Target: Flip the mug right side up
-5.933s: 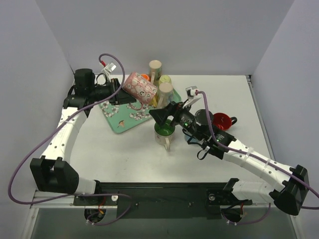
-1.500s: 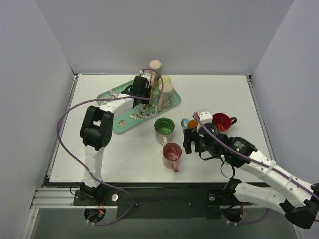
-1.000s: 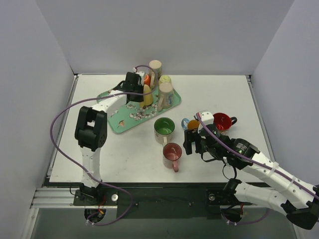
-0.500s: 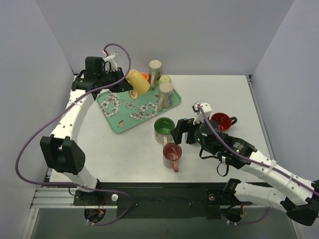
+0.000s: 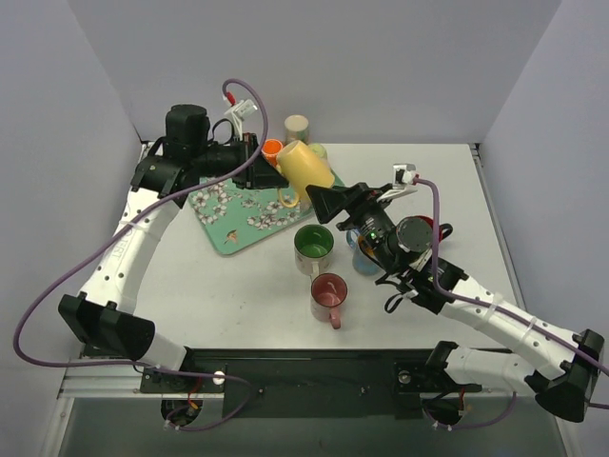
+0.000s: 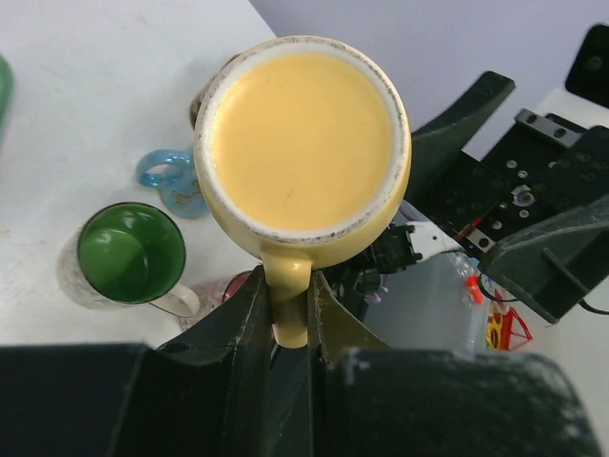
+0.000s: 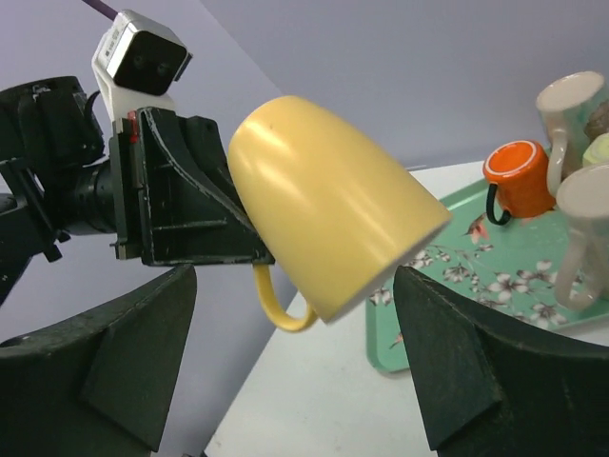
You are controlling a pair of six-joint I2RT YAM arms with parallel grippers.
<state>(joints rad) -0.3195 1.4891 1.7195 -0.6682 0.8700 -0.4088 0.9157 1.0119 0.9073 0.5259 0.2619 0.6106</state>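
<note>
The yellow mug (image 5: 304,168) hangs in the air over the right end of the floral green tray (image 5: 226,228). My left gripper (image 5: 266,173) is shut on its handle (image 6: 290,309). The mug is tilted: its base (image 6: 303,143) faces the left wrist camera, and its mouth points down to the right (image 7: 333,217). My right gripper (image 5: 330,203) is open and empty. It points at the mug from the right, just short of it, with its fingers (image 7: 114,362) spread below the mug in the right wrist view.
A green mug (image 5: 313,245) and a pink mug (image 5: 328,290) stand upright on the table in front of the tray. An orange mug (image 7: 519,176) and pale mugs (image 7: 569,105) stand at the tray's back. A blue mug (image 6: 166,176) and a red mug (image 5: 443,228) are under my right arm.
My left gripper has carried the yellow mug right, from the tray's back left to over its right end. My right arm has lifted and swung toward the mug, gripper open.
</note>
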